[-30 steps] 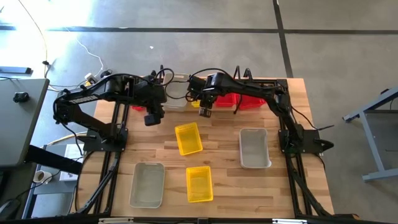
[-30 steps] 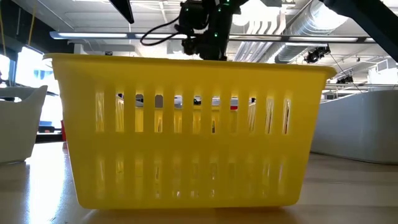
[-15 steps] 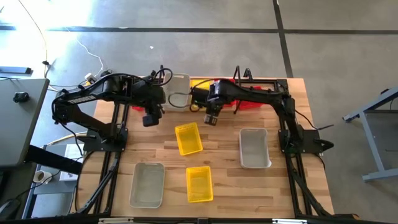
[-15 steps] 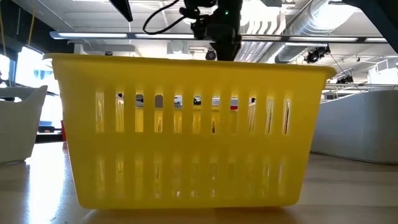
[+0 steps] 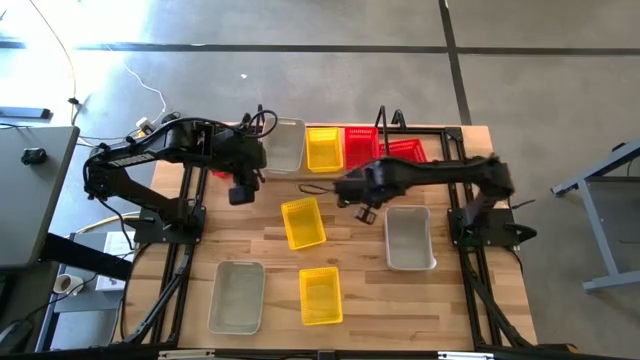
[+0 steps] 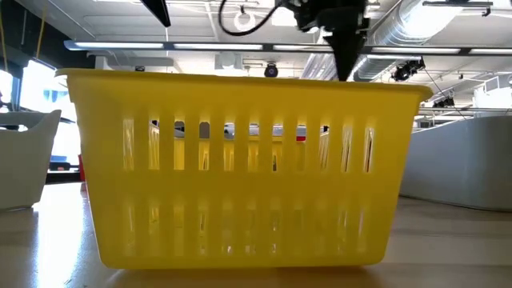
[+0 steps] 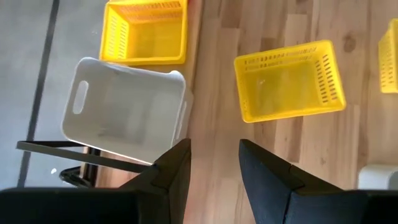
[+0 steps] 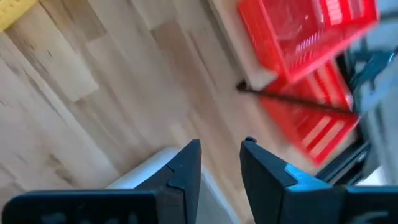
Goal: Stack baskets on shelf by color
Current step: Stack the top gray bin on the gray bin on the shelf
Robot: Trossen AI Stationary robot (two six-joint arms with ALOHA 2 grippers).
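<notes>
The shelf (image 5: 300, 172) stands at the table's far edge. On it sit a grey-white basket (image 5: 285, 146), a yellow basket (image 5: 322, 148) and red baskets (image 5: 363, 146), with more red (image 5: 408, 152) to their right. On the table lie two yellow baskets (image 5: 303, 222) (image 5: 320, 295) and two grey-white ones (image 5: 237, 297) (image 5: 408, 237). My left gripper (image 5: 240, 192) hangs open and empty before the shelf's left end; its wrist view (image 7: 214, 168) shows the grey-white shelf basket (image 7: 124, 115). My right gripper (image 5: 366, 212) is open and empty above the table, beside the right grey-white basket's far end (image 8: 155, 167).
Black arm-mount frames run along the table's left (image 5: 175, 260) and right (image 5: 480, 270) sides. In the low view the near yellow basket (image 6: 240, 168) fills the picture and hides most of the table behind it. Bare wood shows between the baskets (image 5: 360, 270).
My right gripper has drawn back from the shelf toward the table's near and right side, ending by the right grey-white basket. The yellow basket on the shelf, covered by the arm before, now shows in full. My left gripper has kept still.
</notes>
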